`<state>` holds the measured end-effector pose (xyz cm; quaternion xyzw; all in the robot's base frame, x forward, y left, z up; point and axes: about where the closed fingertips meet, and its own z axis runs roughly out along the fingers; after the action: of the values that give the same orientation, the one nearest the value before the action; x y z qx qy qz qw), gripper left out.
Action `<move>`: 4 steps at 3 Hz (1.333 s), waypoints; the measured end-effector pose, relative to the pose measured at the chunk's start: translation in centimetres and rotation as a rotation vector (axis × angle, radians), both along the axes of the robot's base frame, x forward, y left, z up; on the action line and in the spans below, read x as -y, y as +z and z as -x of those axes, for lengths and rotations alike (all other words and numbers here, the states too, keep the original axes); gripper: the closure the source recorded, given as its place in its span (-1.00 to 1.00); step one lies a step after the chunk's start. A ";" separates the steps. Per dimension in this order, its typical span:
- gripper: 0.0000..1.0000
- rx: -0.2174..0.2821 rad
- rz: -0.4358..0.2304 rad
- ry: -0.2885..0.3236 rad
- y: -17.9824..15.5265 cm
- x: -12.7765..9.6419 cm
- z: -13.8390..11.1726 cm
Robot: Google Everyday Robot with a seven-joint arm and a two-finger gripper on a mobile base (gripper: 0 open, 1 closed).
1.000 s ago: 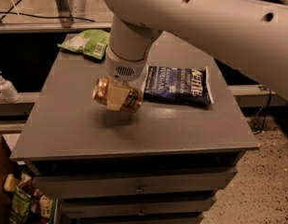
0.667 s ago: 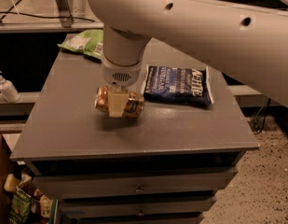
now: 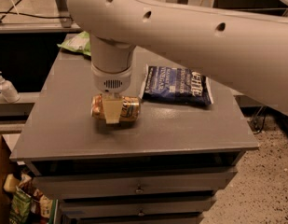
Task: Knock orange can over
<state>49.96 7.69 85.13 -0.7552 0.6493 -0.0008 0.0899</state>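
Orange can (image 3: 130,108), tan-gold with dark markings, is seen turned on its side at centre-left, beneath the opening claw (image 3: 112,115) over the grey tabletop (image 3: 181,129).

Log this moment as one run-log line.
gripper: at can, from above | small orange-tan metal drink can: lying sideways under gripper | blue chip bag: flat, right of can | task: can appears down

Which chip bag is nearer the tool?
The blue bag, beside the orange can that the tool sits over; the green bag lies at the far corner.
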 end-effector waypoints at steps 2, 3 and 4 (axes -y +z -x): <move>-1.00 -0.009 -0.017 0.006 -0.6 -0.5 0.7; -1.00 -0.032 -0.105 -0.039 -0.7 -0.2 0.8; -1.00 -0.067 -0.271 -0.133 -1.1 1.1 1.2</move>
<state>48.81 6.59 84.08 -0.6910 0.6947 0.1061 0.1693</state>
